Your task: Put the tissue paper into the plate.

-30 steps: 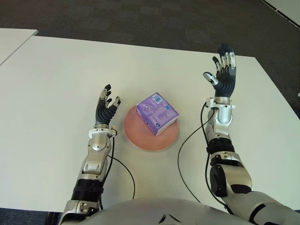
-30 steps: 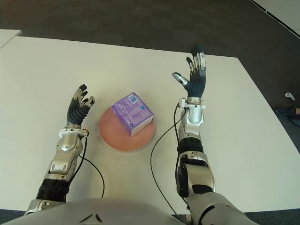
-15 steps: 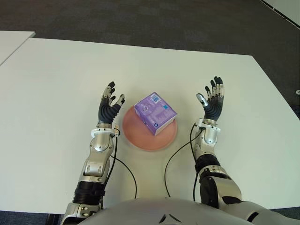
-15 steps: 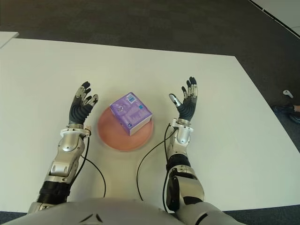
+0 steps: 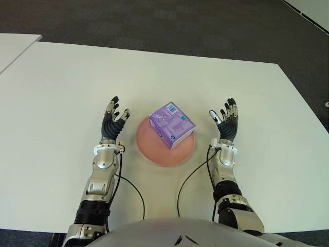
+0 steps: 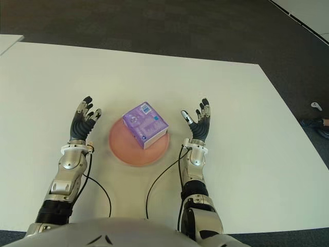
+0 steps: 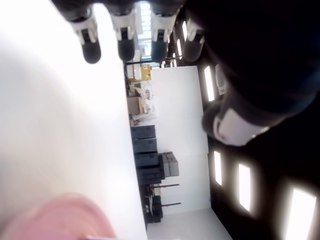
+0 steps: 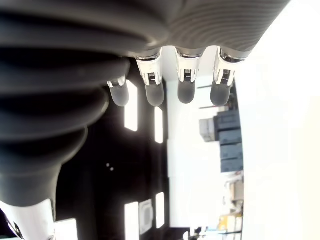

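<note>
Both hands, left hand (image 5: 112, 122) and right hand (image 5: 225, 125), are flanking the pink plate (image 5: 149, 151) open-fingered, the purple tissue pack (image 5: 172, 124) sitting inside, nothing seemingly remaining.

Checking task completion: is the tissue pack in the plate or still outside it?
In. The purple tissue pack sits on the pink plate, one corner overhanging its rim. Both the left hand and right hand are open and empty beside it.

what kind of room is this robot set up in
Probably an office or lab workspace. The large plain white table stands on dark grey carpet, another white table's corner shows on the left, and the left wrist view catches rows of ceiling light panels and dark cabinets.
</note>
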{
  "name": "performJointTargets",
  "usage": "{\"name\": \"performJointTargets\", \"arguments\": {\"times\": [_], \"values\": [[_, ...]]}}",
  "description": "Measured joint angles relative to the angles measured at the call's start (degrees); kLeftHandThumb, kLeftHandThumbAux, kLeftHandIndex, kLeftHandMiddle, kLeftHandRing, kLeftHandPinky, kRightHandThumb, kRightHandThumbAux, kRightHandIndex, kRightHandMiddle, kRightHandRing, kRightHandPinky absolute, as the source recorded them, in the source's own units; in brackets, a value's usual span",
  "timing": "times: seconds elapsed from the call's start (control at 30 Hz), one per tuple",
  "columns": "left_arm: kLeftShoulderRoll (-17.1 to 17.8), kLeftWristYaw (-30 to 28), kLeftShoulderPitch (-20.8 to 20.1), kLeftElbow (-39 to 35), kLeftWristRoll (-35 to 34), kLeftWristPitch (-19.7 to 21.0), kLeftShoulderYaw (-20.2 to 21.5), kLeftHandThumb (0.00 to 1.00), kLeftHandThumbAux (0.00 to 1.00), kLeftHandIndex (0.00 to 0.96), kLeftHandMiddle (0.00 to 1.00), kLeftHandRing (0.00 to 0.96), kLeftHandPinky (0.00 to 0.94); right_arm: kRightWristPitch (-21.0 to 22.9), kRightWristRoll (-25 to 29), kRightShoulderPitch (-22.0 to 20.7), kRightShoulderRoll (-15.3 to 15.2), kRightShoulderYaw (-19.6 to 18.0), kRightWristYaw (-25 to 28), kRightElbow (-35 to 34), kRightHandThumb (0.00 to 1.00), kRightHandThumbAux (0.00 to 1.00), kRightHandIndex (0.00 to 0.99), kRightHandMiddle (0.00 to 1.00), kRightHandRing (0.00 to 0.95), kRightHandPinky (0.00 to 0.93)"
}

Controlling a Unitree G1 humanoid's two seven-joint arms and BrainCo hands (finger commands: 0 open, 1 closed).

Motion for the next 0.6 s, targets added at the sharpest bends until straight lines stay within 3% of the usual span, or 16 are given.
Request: {"name": "performJointTargets", "arguments": {"times": [0.2, 0.6], "values": [[-0.73, 0.51, -0.88, 1.94, -0.01, -1.91, 0.38, 0.003, 0.611, 0.0, 0.0, 0.0, 0.001, 6.21, -1.27, 4.82, -0.07, 1.92, 0.64, -6.43, 0.052, 0.708, 0.007, 0.013, 0.0, 0.028], [-1.3, 0.51, -1.51, 3.98, 0.03, -4.25, 0.67, 0.004, 0.601, 0.0, 0.0, 0.0, 0.0, 26.54, -2.37, 8.42, -2.43, 5.14, 3.56, -19.67, 0.093, 0.694, 0.005, 0.011, 0.003, 0.032]]}}
